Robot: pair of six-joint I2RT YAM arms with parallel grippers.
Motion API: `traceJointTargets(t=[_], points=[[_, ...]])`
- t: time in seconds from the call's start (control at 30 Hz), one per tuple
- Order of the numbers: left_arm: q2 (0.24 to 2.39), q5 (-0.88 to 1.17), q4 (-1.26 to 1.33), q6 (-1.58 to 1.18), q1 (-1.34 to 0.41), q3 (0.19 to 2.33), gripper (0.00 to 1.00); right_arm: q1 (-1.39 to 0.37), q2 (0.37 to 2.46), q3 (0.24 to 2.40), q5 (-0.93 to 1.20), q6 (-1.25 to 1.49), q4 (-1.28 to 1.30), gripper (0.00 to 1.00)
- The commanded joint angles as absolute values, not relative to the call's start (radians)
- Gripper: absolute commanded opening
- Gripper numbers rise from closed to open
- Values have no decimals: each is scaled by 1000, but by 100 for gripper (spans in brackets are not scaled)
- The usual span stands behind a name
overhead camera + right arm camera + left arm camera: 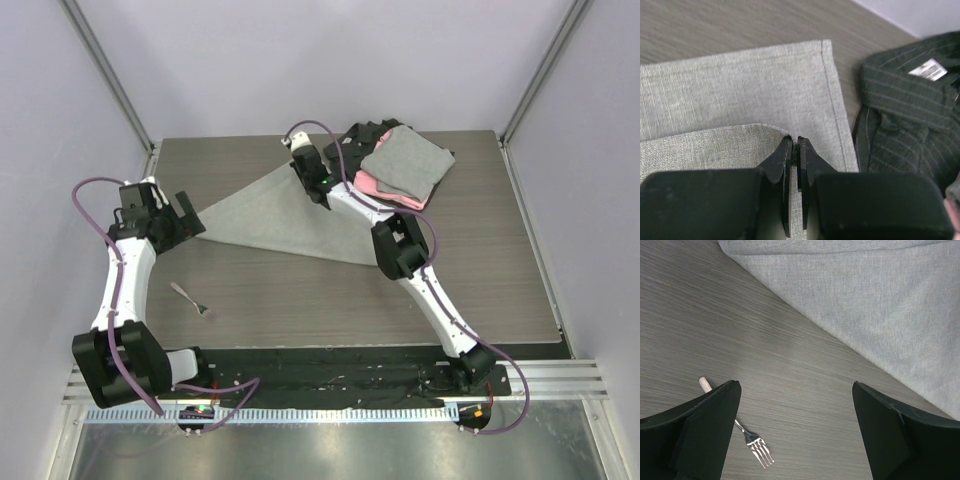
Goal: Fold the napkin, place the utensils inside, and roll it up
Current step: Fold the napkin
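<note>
The light-grey napkin (270,215) lies on the table folded into a rough triangle, one point reaching left. My right gripper (318,190) is over its far right part, shut on a folded-over corner of the napkin (740,85), which shows pinched between the tips of the right gripper (794,140). My left gripper (190,215) stands open above bare table beside the napkin's left point. In the left wrist view the left gripper (795,385) holds nothing, with the napkin (880,305) ahead. A small silver fork (190,298) lies on the table near the left arm. The fork (757,447) is partly hidden by the left finger.
A stack of grey, pink and black cloths (405,165) sits at the back right, close to the right gripper. Its dark striped garment (910,115) lies just right of the napkin's hem. Walls enclose the table (300,300) on three sides.
</note>
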State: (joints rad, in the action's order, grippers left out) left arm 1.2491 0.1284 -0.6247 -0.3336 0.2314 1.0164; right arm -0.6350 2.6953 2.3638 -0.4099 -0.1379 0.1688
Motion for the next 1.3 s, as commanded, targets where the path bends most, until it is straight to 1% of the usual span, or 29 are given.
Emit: traceJointTargets(t=[0.0,0.23,0.77,1.27], points=[[1256,149,-587,-331,233,1015,100,-629,2701,2425,-439,-195,5,1],[1259,150,-586,-331,233,1017,100,-629,2760,2468,-422,-268,-84,1],[1269,160,-588,-330,233,1022,100,-612,2836,2517,-439,-316,-242,1],[1282,170,-586,-331,233,1025,100,-598,2864,2537,-445,-337,-293,1]])
